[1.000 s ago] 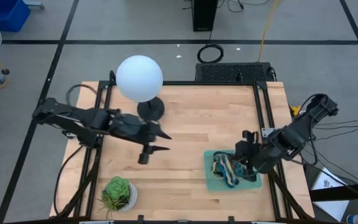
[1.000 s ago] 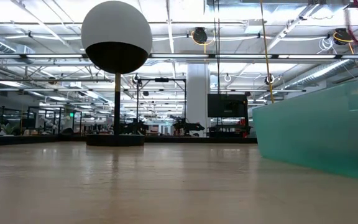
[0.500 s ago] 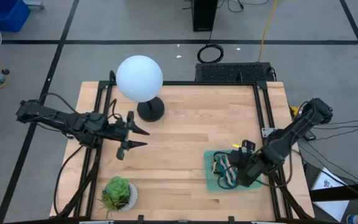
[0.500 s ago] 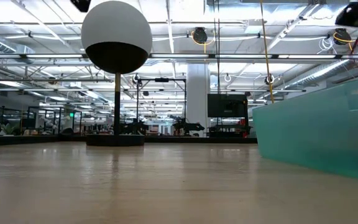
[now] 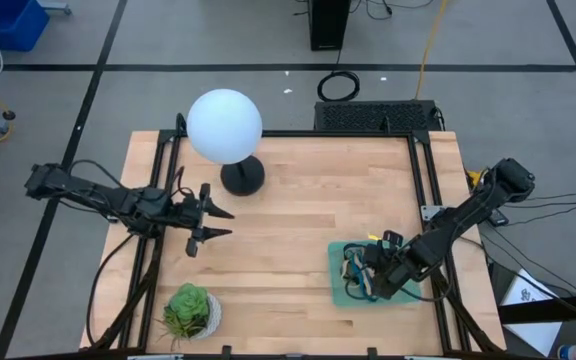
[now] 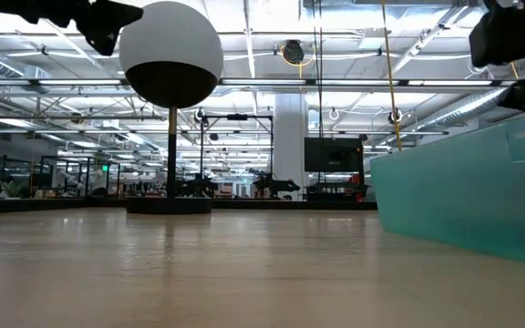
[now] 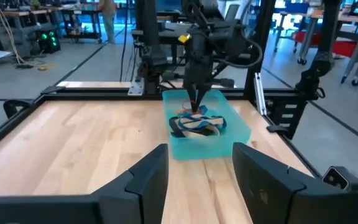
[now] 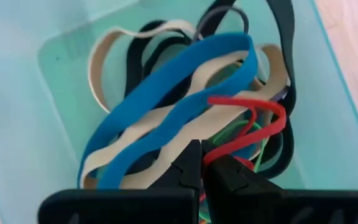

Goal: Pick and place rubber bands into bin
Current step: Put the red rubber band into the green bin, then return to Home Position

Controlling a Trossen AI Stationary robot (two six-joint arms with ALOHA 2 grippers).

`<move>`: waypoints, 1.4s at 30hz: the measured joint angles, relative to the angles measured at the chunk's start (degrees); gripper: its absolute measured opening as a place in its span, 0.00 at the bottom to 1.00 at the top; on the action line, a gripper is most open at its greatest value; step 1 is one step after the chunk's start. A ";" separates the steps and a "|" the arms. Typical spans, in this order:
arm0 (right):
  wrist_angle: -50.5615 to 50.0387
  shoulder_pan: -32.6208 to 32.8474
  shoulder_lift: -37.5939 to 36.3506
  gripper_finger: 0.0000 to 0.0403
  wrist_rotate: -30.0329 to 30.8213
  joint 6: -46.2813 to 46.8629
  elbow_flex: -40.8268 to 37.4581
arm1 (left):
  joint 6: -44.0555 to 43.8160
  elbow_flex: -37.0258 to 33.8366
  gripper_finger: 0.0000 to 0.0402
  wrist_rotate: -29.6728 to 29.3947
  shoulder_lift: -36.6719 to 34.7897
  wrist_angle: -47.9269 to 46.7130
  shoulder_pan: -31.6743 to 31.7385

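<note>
Right wrist view: right hand (image 8: 201,163) is down in the bin (image 8: 23,124), lower right of the high view, fingers pinched on a red band (image 8: 253,118) atop the rubber bands (image 8: 166,106). Left hand (image 5: 208,222) hovers open, mid-left. Bands look light, floppy, tangle-prone; pinch 1 strand.

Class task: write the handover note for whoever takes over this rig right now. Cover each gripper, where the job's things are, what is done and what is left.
Right gripper: shut on a red rubber band, low inside the bin.
Left gripper: open, empty, waiting above the table's left side.
Rubber bands: blue, tan and black ones piled in the bin, at the table's front right.
Done: no bands visible on the table.
Left: release the red band, withdraw the right arm.
</note>
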 joint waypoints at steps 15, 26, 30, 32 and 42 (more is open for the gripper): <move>4.26 -0.13 -0.05 0.00 -2.14 -0.63 -4.11 | 0.28 -1.86 0.46 -1.00 -0.85 1.50 0.00; 2.91 -0.13 -0.91 0.23 -4.08 -1.38 -4.11 | -0.20 -1.86 0.46 -1.04 -0.83 1.47 0.04; 0.83 -0.33 -3.86 0.36 -2.73 -0.85 -4.11 | -0.39 -1.86 0.46 -1.04 -0.83 1.48 0.04; 0.80 -0.49 -5.98 0.41 -2.68 -0.86 -4.11 | -0.42 -1.86 0.46 -1.04 -0.83 1.50 0.04; 1.51 -0.74 -17.07 0.49 -3.57 -1.63 -4.11 | -0.77 -1.86 0.46 -1.04 -0.83 1.50 0.04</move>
